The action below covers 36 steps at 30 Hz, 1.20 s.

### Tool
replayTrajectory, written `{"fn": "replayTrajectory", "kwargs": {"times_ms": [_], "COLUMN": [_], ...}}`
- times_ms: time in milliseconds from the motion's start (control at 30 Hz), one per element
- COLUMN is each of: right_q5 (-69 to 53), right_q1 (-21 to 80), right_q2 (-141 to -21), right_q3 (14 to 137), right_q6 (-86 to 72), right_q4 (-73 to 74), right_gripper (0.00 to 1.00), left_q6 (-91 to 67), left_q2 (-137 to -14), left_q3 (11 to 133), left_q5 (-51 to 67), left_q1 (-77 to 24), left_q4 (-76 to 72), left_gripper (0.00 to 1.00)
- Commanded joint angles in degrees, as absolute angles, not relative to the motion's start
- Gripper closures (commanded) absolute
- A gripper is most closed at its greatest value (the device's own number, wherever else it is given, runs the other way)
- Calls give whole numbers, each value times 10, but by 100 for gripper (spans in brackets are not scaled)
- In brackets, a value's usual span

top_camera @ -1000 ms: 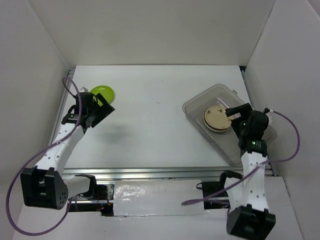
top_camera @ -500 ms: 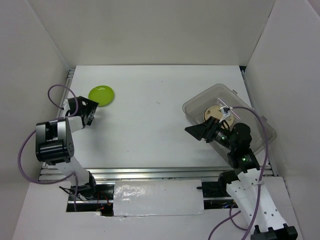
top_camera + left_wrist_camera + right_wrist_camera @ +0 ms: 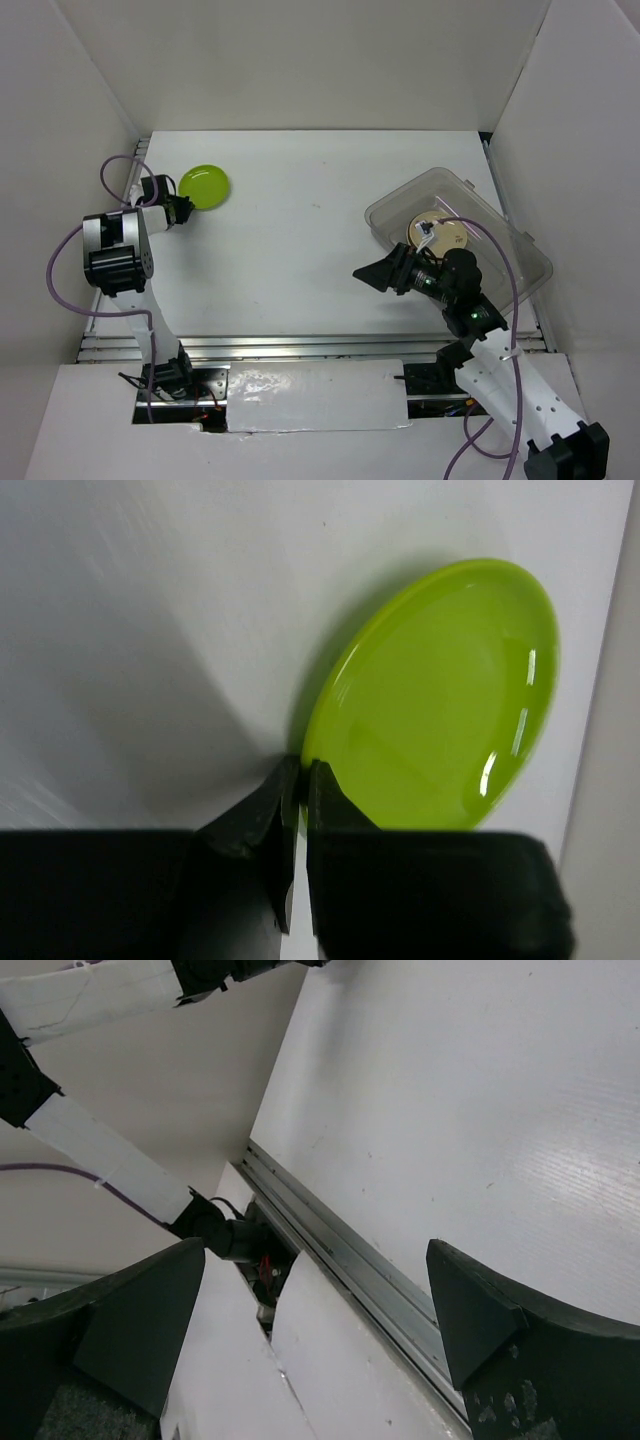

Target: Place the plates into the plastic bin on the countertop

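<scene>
A lime green plate [image 3: 205,186] [image 3: 440,700] lies at the back left of the white countertop [image 3: 300,230]. My left gripper [image 3: 182,209] [image 3: 303,770] reaches it from the near-left side, and its jaws are shut on the plate's near rim. The clear plastic bin [image 3: 395,205] stands at the right with a cream plate [image 3: 450,240] lying flat inside. My right gripper [image 3: 380,270] [image 3: 315,1245] hangs open and holds nothing. It is left of the bin, above the countertop [image 3: 450,1080], and points toward the left.
White panels wall the countertop on three sides. A metal rail [image 3: 300,345] [image 3: 350,1270] runs along the front edge. Purple cables loop from both arms, and the right arm's cable crosses over the bin.
My left gripper has turned to the green plate's rim and closed on it. My right gripper has come out of the bin and swung left, still open.
</scene>
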<state>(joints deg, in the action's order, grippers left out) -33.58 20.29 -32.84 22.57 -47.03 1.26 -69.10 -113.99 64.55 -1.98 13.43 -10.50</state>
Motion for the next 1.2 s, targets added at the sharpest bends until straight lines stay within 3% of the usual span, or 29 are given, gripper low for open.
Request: {"fn": "replayTrajectory", "kwargs": {"times_ms": [0, 67, 233, 467, 600, 767, 833, 900, 967, 1000, 1067, 1133, 1167], "right_q5": [-316, -307, -293, -208, -128, -156, -144, -135, -120, -113, -89, -70, -49], "right_q1": [214, 219, 240, 289, 294, 299, 305, 308, 311, 312, 315, 316, 315], "right_q2": [-321, -321, -355, -456, -550, -582, -585, -583, -576, -568, -555, -549, -546], "right_q3": [264, 272, 279, 387, 466, 451, 442, 432, 429, 424, 422, 424, 425], "right_q6": [-457, -453, -454, -394, -358, -356, -361, -365, -369, -370, -377, -377, -377], "right_q4": [-4, -4, -20, 40, 115, 76, 72, 74, 78, 79, 87, 100, 112], "right_gripper": [0, 0, 0, 0, 0, 2, 12, 35, 49, 75, 100, 100, 100], "left_q6": [-683, -673, -644, -507, -500, -480, -477, -473, -470, -469, -468, -468, -470], "left_q2": [-1159, -1144, -1002, -780, -712, -672, -658, -642, -635, -634, -637, -640, -640], "left_q3": [641, 655, 572, 479, 434, 446, 453, 466, 473, 475, 480, 489, 495], "left_q5": [-33, -26, -17, 160, 224, 267, 255, 230, 201, 195, 185, 176, 162], "left_q1": [143, 147, 124, -65, -152, -226, -243, -265, -276, -278, -279, -280, -281], "left_q4": [-2, 33, -14, -44, -66, -41, -33, -3, 25, 30, 42, 53, 60], "left_gripper": [87, 100, 100, 100, 100, 100, 100, 100, 100, 100, 100, 100, 80]}}
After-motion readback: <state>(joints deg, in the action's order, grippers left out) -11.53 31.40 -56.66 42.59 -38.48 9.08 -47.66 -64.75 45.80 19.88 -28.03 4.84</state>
